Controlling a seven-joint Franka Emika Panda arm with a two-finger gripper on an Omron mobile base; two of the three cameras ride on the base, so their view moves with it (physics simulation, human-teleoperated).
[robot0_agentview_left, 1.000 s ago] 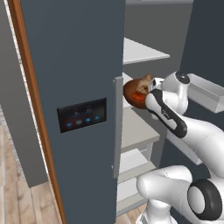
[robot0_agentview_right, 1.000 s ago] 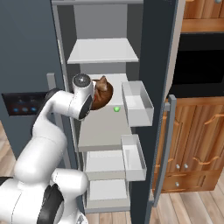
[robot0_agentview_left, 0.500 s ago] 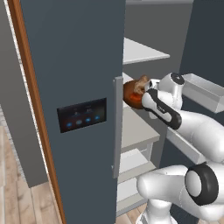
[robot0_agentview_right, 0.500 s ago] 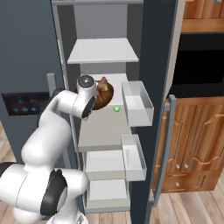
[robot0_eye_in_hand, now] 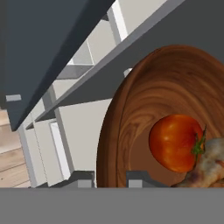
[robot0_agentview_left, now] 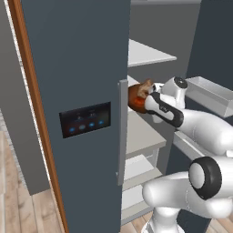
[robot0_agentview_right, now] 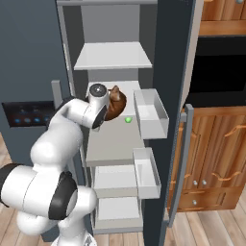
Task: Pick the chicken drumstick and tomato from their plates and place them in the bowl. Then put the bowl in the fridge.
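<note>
The reddish-brown wooden bowl (robot0_eye_in_hand: 131, 127) hangs inside the open fridge (robot0_agentview_left: 77, 63), just above its middle shelf (robot0_agentview_right: 115, 144). Whether it touches the shelf I cannot tell. In it lie the red tomato (robot0_eye_in_hand: 175, 142) and the chicken drumstick (robot0_eye_in_hand: 210, 168), whose golden-brown end sticks up over the rim (robot0_agentview_left: 146, 86) (robot0_agentview_right: 115, 92). My gripper (robot0_eye_in_hand: 109, 179) is shut on the bowl's near rim, one fingertip (robot0_eye_in_hand: 81, 178) outside and the other inside. From the base views the hand (robot0_agentview_left: 154, 102) (robot0_agentview_right: 103, 108) covers part of the bowl (robot0_agentview_left: 135, 98) (robot0_agentview_right: 117, 103). The plates are out of view.
The fridge's shut left door carries a black panel with blue lights (robot0_agentview_left: 85, 120) and a long grey handle (robot0_agentview_left: 123, 132). White door bins (robot0_agentview_right: 151, 113) hang on the open right door. Above is an upper shelf (robot0_agentview_right: 113, 55), below are drawers (robot0_agentview_right: 115, 178). Wooden cabinets (robot0_agentview_right: 216, 158) stand right.
The bowl has sunk a little toward the middle shelf and the arm has shifted with it. The grip stays the same.
</note>
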